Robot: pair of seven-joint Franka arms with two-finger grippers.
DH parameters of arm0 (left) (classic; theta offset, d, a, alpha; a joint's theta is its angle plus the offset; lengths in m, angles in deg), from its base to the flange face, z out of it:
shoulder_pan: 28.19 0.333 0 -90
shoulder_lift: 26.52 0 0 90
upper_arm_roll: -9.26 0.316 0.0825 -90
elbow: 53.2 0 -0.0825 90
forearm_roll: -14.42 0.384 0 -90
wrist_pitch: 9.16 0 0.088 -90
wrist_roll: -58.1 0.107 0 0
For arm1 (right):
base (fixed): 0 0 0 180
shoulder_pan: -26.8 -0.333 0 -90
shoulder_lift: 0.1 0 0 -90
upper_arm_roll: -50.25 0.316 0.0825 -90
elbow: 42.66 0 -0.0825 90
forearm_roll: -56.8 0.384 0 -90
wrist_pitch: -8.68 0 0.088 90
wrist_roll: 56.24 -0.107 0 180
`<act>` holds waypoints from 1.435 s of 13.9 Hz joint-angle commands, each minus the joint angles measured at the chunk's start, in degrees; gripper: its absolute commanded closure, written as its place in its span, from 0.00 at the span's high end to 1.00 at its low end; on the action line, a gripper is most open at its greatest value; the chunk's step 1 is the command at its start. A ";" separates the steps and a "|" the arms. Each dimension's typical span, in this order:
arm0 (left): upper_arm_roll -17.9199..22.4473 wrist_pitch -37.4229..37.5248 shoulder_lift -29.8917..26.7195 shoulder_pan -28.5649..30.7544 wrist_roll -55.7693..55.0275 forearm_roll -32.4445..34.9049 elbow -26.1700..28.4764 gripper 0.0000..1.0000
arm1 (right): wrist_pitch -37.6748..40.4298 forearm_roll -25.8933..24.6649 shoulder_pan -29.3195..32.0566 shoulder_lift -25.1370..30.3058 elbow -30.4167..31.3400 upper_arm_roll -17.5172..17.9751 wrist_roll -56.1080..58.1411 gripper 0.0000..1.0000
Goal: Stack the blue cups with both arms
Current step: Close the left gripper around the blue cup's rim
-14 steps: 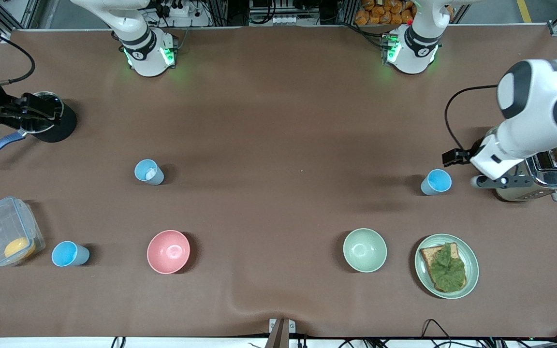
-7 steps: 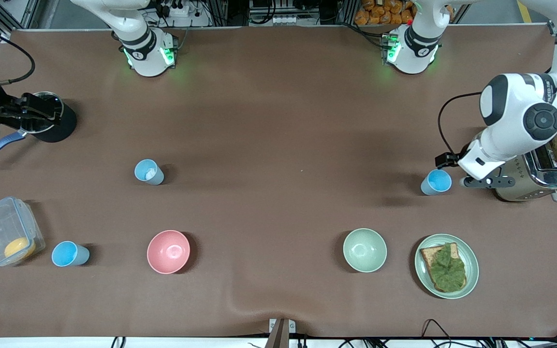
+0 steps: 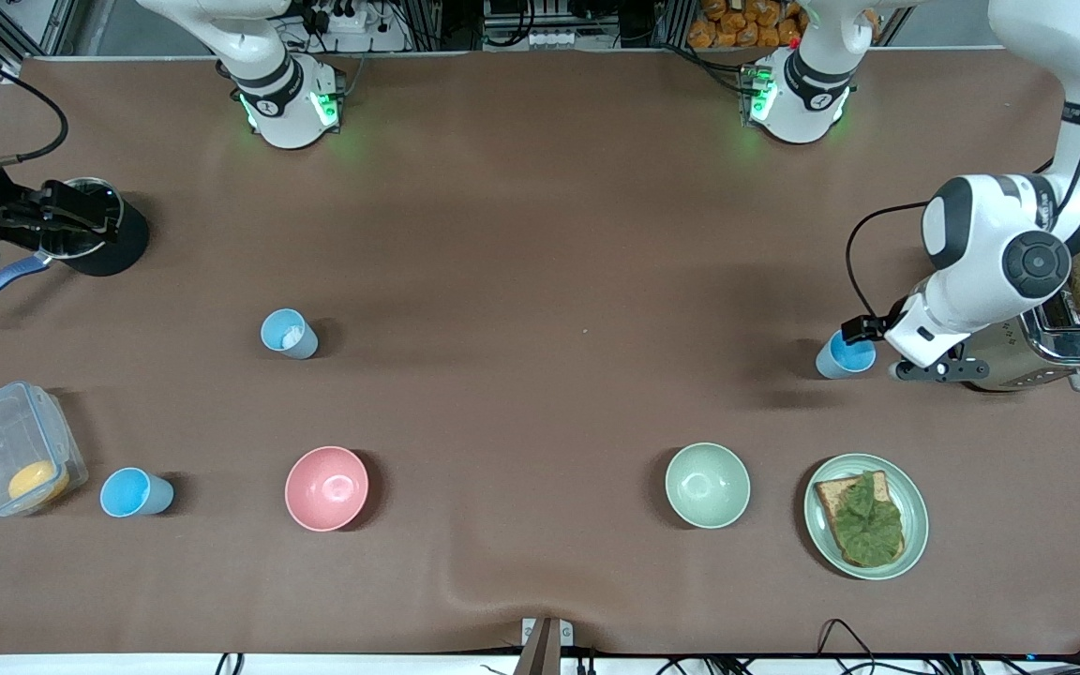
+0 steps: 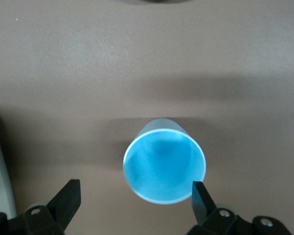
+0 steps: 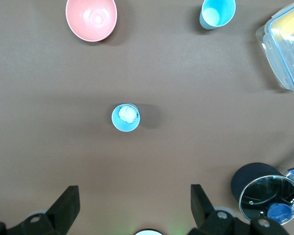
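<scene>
I'm holding the left gripper [image 4: 134, 203] just over the blue cup [image 3: 846, 356] that is standing upright beside the toaster [image 3: 1042, 342] at the left arm's end of the table [image 3: 540, 234]. In the left wrist view its fingers are standing wide apart, one on each side of the cup's rim [image 4: 164, 167], and they are gripping nothing. I can't tell whether either finger is touching the cup.

The right gripper [image 5: 134, 205] is waiting up in the air with its fingers spread wide and empty. It is looking down on a second cup [image 3: 289, 334], which has something pale inside it [image 5: 125, 117]. A third cup [image 3: 134, 492] is sitting nearer the front camera, just beside a clear plastic box [image 3: 13, 459] at the right arm's end of the table.

A pink bowl [image 3: 326, 487] and a green bowl [image 3: 707, 485] are sitting well apart from each other. A plate [image 3: 910, 514] with bread and a lettuce leaf is resting beside the green bowl. A small pot [image 3: 90, 225] with a blue handle is standing near the right arm's end.
</scene>
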 commanded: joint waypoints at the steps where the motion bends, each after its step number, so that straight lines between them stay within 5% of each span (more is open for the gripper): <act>1: -0.30 -2.18 1.34 1.50 0.61 1.00 0.08 1.00 | -0.43 0.02 1.13 0.64 0.62 0.90 0.75 1.00; 20: -0.39 -4.91 4.77 2.30 0.61 1.08 -0.27 1.00 | -1.67 0.02 0.96 0.64 1.49 0.90 0.75 1.00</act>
